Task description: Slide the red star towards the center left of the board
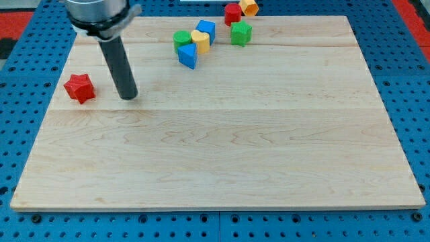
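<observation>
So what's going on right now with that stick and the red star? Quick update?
My tip on the board, just right of the red star, a small gap between. Star near the left edge. Nothing in the way.

A big wooden board made of pale planks fills most of the view. Under it is a blue table with rows of little round holes. At the view's top left and top right corners there are red patches with the same little holes.

Green, yellow, two blue blocks clustered top centre; red, yellow, green nearby.
</observation>
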You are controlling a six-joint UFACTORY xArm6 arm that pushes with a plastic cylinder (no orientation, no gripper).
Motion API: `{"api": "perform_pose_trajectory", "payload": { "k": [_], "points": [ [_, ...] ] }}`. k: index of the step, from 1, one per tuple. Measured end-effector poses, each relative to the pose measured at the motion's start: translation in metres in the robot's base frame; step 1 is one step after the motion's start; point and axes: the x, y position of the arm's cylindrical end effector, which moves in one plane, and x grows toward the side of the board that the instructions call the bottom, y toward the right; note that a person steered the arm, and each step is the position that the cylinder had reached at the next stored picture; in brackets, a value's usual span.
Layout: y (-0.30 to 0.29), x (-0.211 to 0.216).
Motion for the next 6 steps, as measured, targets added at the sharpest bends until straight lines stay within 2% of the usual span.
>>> {"api": "perform_pose_trajectory", "payload": {
  "k": [1, 2, 5, 6],
  "points": [
    [-0.051, 0.001],
    [-0.055, 0.018],
    [-0.073, -0.009],
    [-0.066, -0.001]
  ]
}}
